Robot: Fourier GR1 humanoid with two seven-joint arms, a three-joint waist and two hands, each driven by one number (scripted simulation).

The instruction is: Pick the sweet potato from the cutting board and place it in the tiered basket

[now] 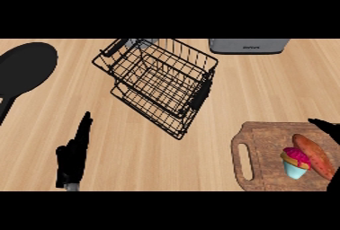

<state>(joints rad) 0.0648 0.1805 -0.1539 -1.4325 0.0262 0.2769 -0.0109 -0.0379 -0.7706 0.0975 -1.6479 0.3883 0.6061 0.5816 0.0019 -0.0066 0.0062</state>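
- The orange-brown, elongated sweet potato (315, 156) lies on the brown wooden cutting board (266, 155) at the lower right of the head view, along the board's right side, slanting from upper left to lower right.
- Just beside it on its left, touching or nearly so (I cannot tell which), stands a small cupcake with pink frosting in a pale blue cup (295, 162).
- The board has a slot handle at its left end and rests on the light wooden surface (153, 152).
- The black wire tiered basket (159, 83) sits near the top centre, well apart from the board; nothing shows inside it.
- The right hand (328, 129) shows only as a black shape at the right edge, just above and right of the sweet potato; whether its fingers are spread or curled I cannot tell.
- The left hand (74, 155) rests at the lower left, fingers straight and pointing up, holding nothing.
- A black round pan (25, 67) lies at the upper left, and a grey metal toaster (249, 45) sits at the top right edge.
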